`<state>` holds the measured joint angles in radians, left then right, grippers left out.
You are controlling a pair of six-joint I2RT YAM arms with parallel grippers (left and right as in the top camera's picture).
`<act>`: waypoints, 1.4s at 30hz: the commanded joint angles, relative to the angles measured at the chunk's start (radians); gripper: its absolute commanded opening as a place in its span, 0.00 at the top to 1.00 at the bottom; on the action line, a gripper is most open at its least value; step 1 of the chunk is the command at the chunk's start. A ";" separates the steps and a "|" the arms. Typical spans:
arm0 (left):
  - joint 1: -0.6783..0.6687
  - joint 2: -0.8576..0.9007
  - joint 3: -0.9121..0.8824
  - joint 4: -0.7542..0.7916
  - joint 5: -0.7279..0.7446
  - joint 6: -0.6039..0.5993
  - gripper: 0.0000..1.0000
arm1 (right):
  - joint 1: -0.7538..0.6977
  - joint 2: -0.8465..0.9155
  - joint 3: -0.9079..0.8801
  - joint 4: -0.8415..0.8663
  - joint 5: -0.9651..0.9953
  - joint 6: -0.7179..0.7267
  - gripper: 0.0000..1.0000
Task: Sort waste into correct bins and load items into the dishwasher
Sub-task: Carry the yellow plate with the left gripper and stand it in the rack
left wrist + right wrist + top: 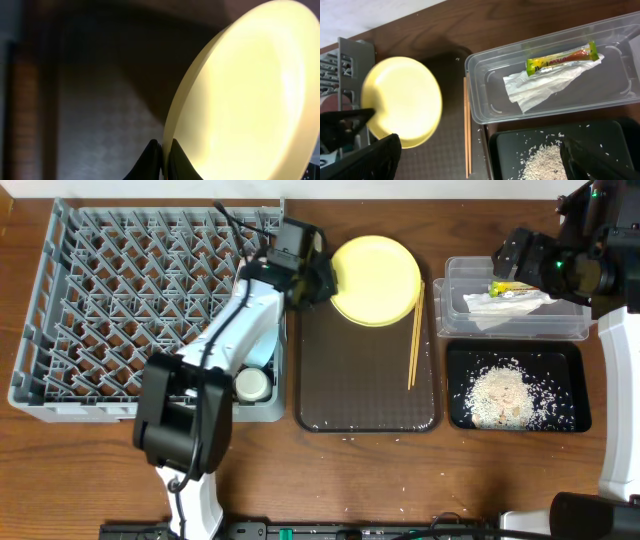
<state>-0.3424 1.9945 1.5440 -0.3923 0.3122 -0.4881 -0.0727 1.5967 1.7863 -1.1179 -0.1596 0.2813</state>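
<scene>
My left gripper is shut on the left rim of the yellow plate, which is tilted above the back edge of the brown tray. In the left wrist view the fingers pinch the plate's edge. My right gripper is open and empty above the clear tub, its fingers wide apart. The tub holds the green-yellow wrapper and the white napkin. Rice lies in the black tray. Chopsticks lie on the brown tray's right side.
The grey dish rack fills the left of the table, with a small white cup in its front right corner. The brown serving tray lies between the rack and the bins. A few rice grains lie on the table near the front.
</scene>
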 commanded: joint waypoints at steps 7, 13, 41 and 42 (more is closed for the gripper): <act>0.141 -0.222 -0.001 -0.018 -0.207 0.143 0.93 | -0.005 0.001 0.010 -0.001 0.006 0.010 0.01; 0.192 -0.325 -0.001 -0.018 -0.522 0.288 0.93 | -0.005 0.001 0.010 -0.001 0.006 0.010 0.01; 0.243 -0.127 -0.001 0.277 -1.232 0.855 0.93 | -0.005 0.001 0.010 -0.001 0.006 0.010 0.01; 0.243 -0.121 -0.001 0.278 -1.229 0.855 0.93 | -0.005 0.001 0.010 -0.001 0.006 0.010 0.01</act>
<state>-0.1047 1.8595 1.5436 -0.1268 -0.8749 0.3161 -0.0727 1.5967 1.7863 -1.1179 -0.1593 0.2813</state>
